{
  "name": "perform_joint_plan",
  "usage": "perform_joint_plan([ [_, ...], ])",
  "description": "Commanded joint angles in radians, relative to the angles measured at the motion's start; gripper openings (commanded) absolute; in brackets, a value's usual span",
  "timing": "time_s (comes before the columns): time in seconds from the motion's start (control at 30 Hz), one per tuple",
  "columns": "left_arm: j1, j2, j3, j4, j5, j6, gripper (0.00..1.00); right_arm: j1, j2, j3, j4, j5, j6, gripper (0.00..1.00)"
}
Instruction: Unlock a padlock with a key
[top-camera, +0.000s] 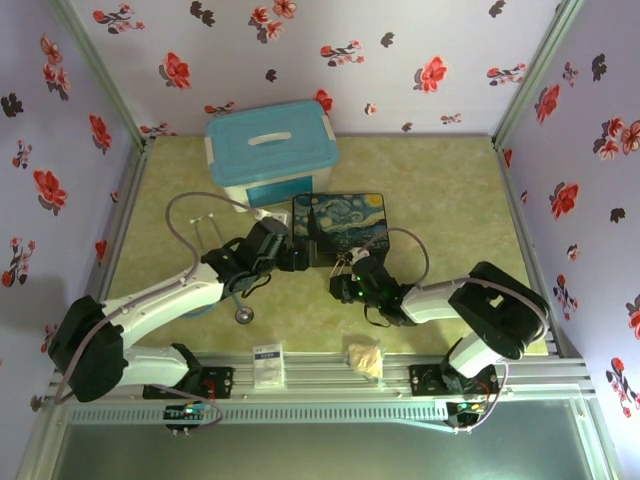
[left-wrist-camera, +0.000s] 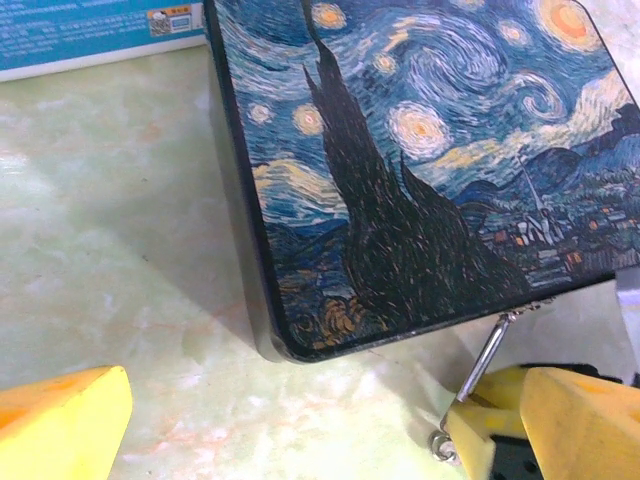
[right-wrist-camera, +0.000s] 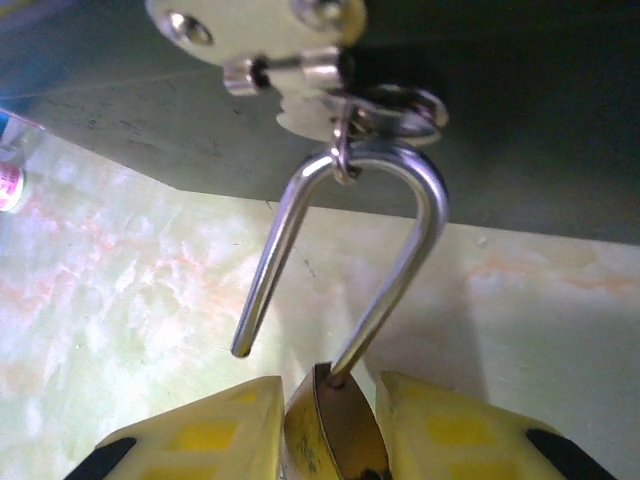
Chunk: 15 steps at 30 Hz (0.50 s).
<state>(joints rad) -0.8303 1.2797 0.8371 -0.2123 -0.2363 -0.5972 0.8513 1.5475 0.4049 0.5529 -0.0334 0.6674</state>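
Clearly, the right gripper (right-wrist-camera: 330, 388) has its jaws drawn in on the padlock (right-wrist-camera: 330, 435), with yellow fingers (right-wrist-camera: 200, 435) flanking the brass body on both sides. The silver shackle (right-wrist-camera: 400, 250) stands sprung, one leg free of the body, and loops through a small ring (right-wrist-camera: 425, 105) at the front edge of the tin box (left-wrist-camera: 400, 200). The left gripper (left-wrist-camera: 310, 430) hovers just beside the box's near corner above the bench (left-wrist-camera: 100, 250), jaws spread wide and holding nothing.
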Motion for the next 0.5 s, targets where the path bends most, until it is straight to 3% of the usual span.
perform_joint_plan([
  [0.0,0.036,0.026,0.066,0.015,-0.035,0.059,1.00,0.011,-0.018,-0.072,0.053,-0.012,0.092,0.33],
  [0.17,0.093,0.108,0.127,0.051,-0.034,0.099,1.00,0.008,-0.025,-0.108,0.121,0.011,0.137,0.35],
  [0.47,0.099,0.202,0.172,0.085,0.003,0.122,1.00,0.007,-0.050,-0.141,0.134,0.012,0.149,0.16],
])
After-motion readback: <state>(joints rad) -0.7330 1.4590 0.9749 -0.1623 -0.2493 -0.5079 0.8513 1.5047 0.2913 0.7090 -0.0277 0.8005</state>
